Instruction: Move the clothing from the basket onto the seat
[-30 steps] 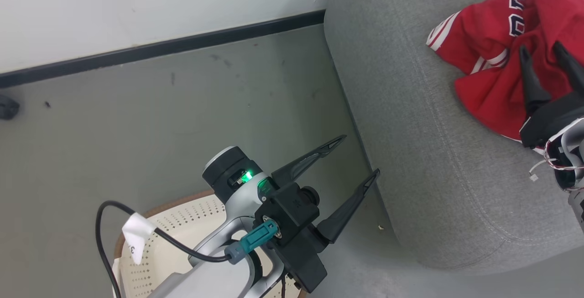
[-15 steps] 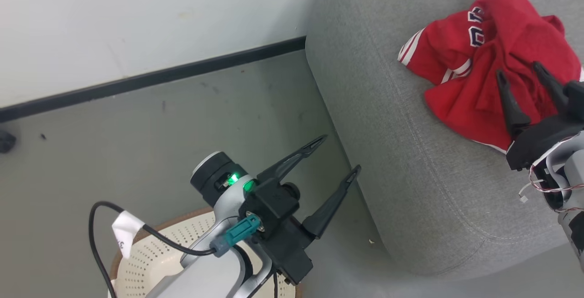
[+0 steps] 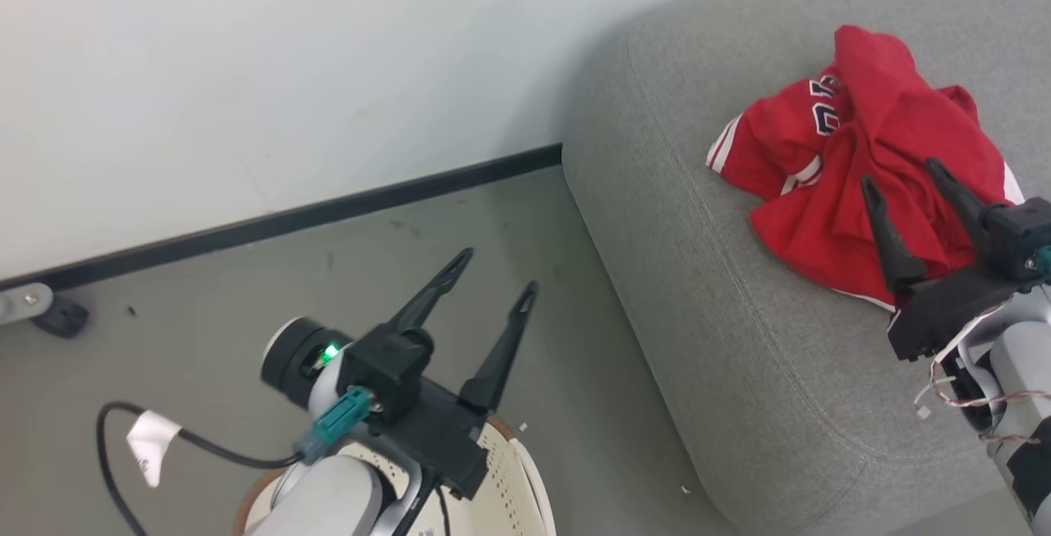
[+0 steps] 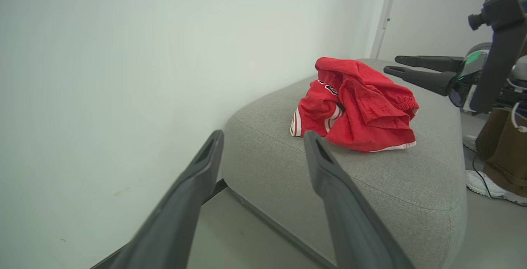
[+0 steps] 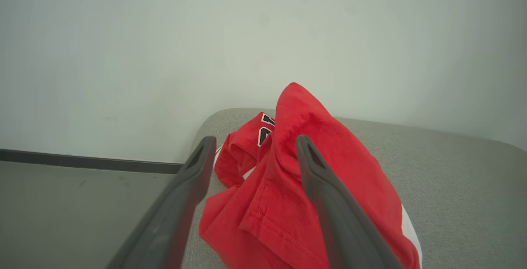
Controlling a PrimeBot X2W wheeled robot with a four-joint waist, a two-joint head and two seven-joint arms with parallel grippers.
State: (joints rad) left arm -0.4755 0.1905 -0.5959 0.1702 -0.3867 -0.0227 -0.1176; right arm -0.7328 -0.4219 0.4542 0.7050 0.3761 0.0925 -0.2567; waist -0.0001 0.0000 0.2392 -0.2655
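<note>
Looks nearly finished.
Shows the clothing (image 3: 862, 183) heaped on the seat (image 3: 739, 355); holds nothing in the right pincer (image 3: 899, 173), spread wide near the heap, nor the left pincer (image 3: 497, 271), equally wide above the basket (image 3: 513, 495), inside mostly hidden.

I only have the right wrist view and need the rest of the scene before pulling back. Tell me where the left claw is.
Observer: The left claw is open and empty, over the floor just past the basket, beside the seat.
Operator: Check the basket for leftover clothing.
Observer: Its visible wall shows none; the left arm hides the rest.
Operator: Report anything else near the seat.
Observer: A person's white shoe on the floor beside the seat, on the right arm's side.
</note>
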